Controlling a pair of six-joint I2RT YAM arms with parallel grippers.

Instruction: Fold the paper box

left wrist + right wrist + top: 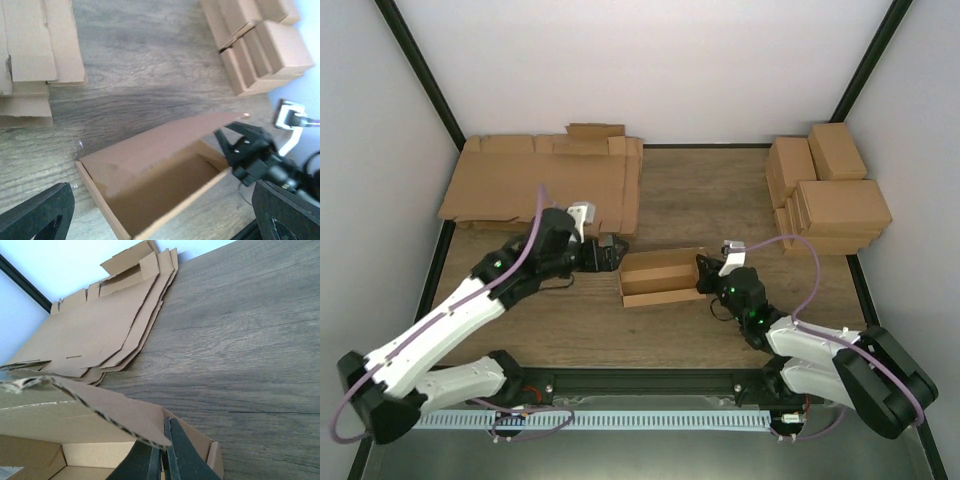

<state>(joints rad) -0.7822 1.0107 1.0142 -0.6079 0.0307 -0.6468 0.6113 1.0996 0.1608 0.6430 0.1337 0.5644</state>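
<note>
You will find the paper box at the centre of the table, partly formed and open-topped, with 1 long flap tilted over its cavity. Your left gripper sits just beside the box's left end, its 2 fingers spread wide and holding nothing. Your right gripper pinches the right end wall, its fingers nearly together. Flat sheets lie far-left and finished boxes far-right.

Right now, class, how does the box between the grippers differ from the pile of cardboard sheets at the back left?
The paper box has raised walls and an open cavity; the pile of sheets lies flat. The paper box is single; the pile holds several sheets. The right gripper pinches the paper box; nothing touches the pile. Both are plain brown cardboard.
</note>
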